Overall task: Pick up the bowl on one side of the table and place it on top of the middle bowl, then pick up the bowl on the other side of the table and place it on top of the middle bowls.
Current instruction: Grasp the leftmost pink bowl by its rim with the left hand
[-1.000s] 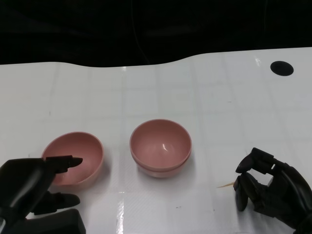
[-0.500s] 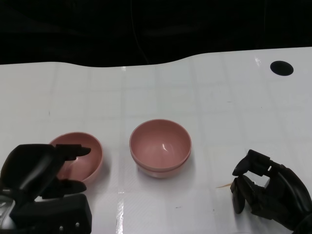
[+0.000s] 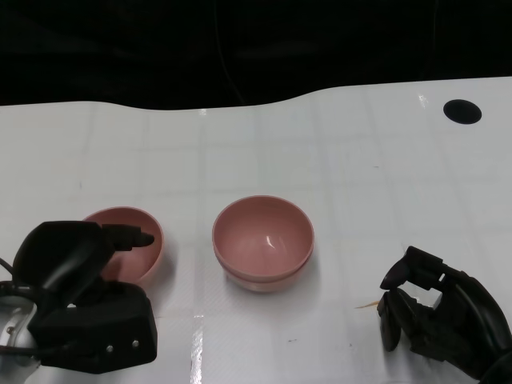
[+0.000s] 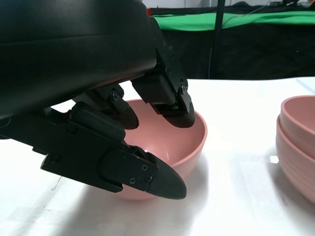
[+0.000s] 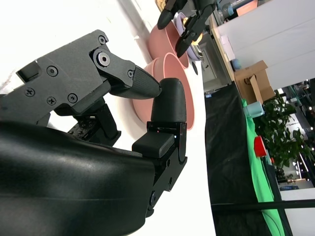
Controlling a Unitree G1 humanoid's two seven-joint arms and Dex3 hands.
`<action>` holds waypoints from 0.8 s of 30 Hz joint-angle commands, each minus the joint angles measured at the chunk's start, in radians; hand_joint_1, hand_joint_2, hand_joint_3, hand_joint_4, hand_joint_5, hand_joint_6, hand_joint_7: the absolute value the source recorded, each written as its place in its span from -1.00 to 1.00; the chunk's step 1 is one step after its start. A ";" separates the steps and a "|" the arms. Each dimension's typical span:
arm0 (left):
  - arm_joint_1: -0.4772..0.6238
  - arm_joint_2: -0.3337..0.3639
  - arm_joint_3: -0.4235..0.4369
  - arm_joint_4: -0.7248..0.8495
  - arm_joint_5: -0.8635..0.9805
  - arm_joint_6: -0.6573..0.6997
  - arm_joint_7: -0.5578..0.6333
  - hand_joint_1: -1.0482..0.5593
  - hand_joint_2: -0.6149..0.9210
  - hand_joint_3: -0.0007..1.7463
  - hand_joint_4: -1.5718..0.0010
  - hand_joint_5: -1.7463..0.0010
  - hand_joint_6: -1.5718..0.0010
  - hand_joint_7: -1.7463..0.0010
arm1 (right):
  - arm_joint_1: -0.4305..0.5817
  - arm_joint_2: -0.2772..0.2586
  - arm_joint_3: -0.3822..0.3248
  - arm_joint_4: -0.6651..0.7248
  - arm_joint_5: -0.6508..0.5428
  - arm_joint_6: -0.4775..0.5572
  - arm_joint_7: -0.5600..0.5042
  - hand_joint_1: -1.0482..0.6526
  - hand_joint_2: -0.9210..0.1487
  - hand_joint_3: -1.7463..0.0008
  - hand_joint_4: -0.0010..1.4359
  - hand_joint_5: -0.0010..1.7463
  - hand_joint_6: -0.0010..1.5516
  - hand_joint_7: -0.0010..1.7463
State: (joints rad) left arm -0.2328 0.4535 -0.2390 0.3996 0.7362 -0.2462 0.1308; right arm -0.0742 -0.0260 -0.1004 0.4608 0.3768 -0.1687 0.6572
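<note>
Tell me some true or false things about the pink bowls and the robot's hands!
1. The middle stack is two pink bowls. True.
2. The left hand is at the side bowl, with fingers over its rim. True.
3. The right hand holds a bowl. False: it holds nothing, fingers curled in.
4. The side bowl lies upside down. False: it sits open side up.
5. A black round spot marks the table's far right. True.

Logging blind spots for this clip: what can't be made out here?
- Left hand on the side bowl: its fingers straddle the rim, but neither head nor left wrist view shows firm contact.
- Middle stack: bowl count unclear; the left wrist view cuts it at the edge.
- Thin tan sliver beside the right hand: too small to identify.
</note>
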 commanded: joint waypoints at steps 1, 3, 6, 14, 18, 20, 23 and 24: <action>-0.012 0.023 -0.010 0.041 -0.010 -0.012 0.006 -0.55 1.00 -0.96 -0.05 0.99 -0.06 1.00 | 0.011 0.000 -0.003 -0.019 0.000 0.015 -0.014 -0.02 -0.46 -0.01 0.24 1.00 -0.06 0.79; -0.018 0.021 -0.017 0.077 -0.012 -0.028 0.024 -0.55 1.00 -0.95 -0.07 0.98 -0.08 0.99 | 0.015 0.000 -0.001 -0.024 -0.006 0.007 -0.019 -0.02 -0.46 -0.01 0.24 1.00 -0.06 0.80; -0.021 0.019 -0.021 0.116 -0.016 -0.054 0.047 -0.56 1.00 -0.95 -0.07 0.98 -0.08 0.99 | 0.020 0.002 0.000 -0.029 -0.006 -0.002 -0.018 -0.01 -0.47 -0.02 0.24 1.00 -0.06 0.80; -0.038 0.014 -0.031 0.222 -0.032 -0.104 0.096 -0.57 1.00 -0.92 -0.06 1.00 -0.08 1.00 | 0.023 0.009 -0.001 -0.028 -0.007 -0.021 -0.021 -0.01 -0.47 -0.02 0.24 1.00 -0.07 0.81; -0.048 0.015 -0.040 0.263 -0.042 -0.107 0.102 -0.55 1.00 -0.90 -0.04 1.00 -0.07 1.00 | 0.024 0.013 0.000 -0.035 0.001 -0.010 -0.023 -0.01 -0.47 -0.01 0.25 1.00 -0.06 0.81; -0.058 0.013 -0.046 0.286 -0.046 -0.106 0.102 -0.53 1.00 -0.89 -0.04 1.00 -0.06 1.00 | 0.024 0.013 0.001 -0.036 -0.002 -0.011 -0.026 0.00 -0.47 -0.01 0.25 1.00 -0.06 0.81; -0.073 0.010 -0.056 0.323 -0.050 -0.117 0.114 -0.47 1.00 -0.88 -0.04 1.00 -0.07 1.00 | 0.024 0.015 0.001 -0.029 -0.005 -0.022 -0.025 -0.01 -0.48 -0.01 0.25 1.00 -0.06 0.81; -0.077 0.010 -0.059 0.334 -0.051 -0.122 0.118 -0.46 1.00 -0.87 -0.04 0.99 -0.08 0.99 | 0.024 0.015 0.001 -0.028 -0.006 -0.024 -0.025 -0.01 -0.48 -0.01 0.25 1.00 -0.06 0.81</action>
State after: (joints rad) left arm -0.3110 0.4532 -0.2885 0.7037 0.6913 -0.3661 0.2429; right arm -0.0586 -0.0047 -0.0943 0.4384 0.3758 -0.1803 0.6373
